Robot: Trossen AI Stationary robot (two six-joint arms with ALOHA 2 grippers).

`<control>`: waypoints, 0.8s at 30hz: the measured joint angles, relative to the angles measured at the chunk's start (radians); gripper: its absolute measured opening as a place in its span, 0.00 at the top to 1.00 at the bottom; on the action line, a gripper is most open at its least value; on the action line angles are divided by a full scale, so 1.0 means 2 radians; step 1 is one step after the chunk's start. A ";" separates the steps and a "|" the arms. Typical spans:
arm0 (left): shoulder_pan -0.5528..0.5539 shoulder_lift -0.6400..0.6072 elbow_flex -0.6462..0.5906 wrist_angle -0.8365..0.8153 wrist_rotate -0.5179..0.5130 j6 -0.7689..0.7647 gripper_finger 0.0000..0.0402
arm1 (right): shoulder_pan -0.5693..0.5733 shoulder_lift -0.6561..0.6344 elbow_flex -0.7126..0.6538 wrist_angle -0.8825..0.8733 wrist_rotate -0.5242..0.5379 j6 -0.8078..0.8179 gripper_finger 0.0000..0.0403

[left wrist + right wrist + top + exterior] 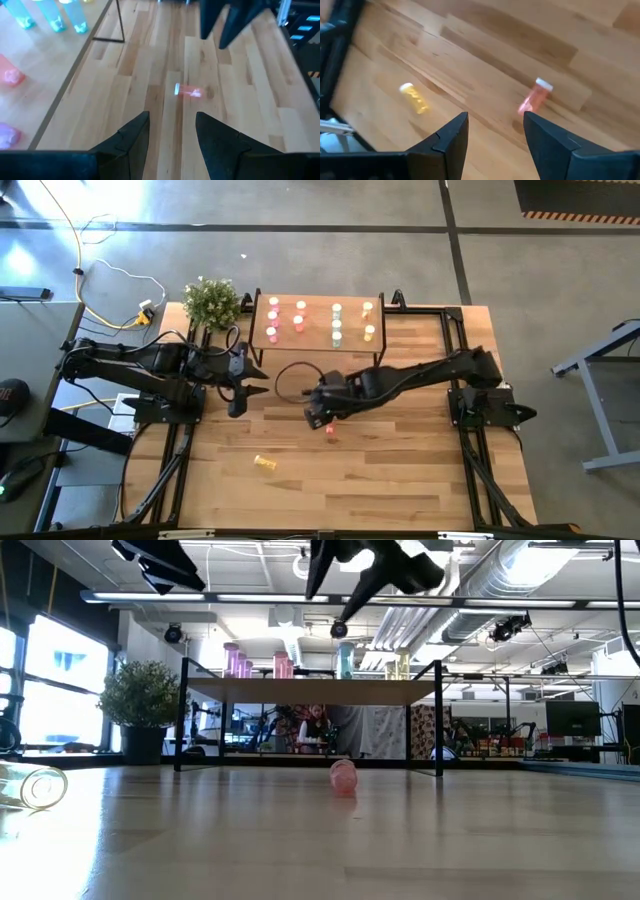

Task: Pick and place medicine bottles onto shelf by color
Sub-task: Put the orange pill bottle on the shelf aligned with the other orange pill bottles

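Observation:
A red-orange medicine bottle (331, 428) lies on its side on the table in front of the shelf (318, 345); it also shows as the bottle (535, 97) in the right wrist view and the bottle (189, 91) in the left wrist view. My right gripper (322, 417) hangs open high above it, fingers pointing steeply down, touching nothing. A yellow bottle (265, 464) lies on its side nearer the front edge. Pink (273, 320), red (299, 318), green (336, 322) and yellow (368, 320) bottles stand upright on the shelf. My left gripper (245, 387) waits open at the shelf's left end.
A potted plant (211, 302) stands at the table's far left corner beside the shelf. A dark cable loop (290, 380) lies in front of the shelf between the two grippers. Bare wooden tabletop (400, 470) stretches toward the near edge.

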 joint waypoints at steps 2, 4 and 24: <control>0.000 0.000 0.000 -0.011 -0.010 -0.005 0.62 | 0.004 0.014 0.000 -0.003 -0.002 0.018 0.55; 0.000 0.000 0.000 -0.025 -0.017 -0.009 0.62 | 0.007 0.027 0.000 -0.006 -0.002 0.037 0.55; 0.000 0.000 0.000 -0.092 -0.055 -0.026 0.47 | 0.016 0.134 0.000 -0.038 -0.009 0.120 0.55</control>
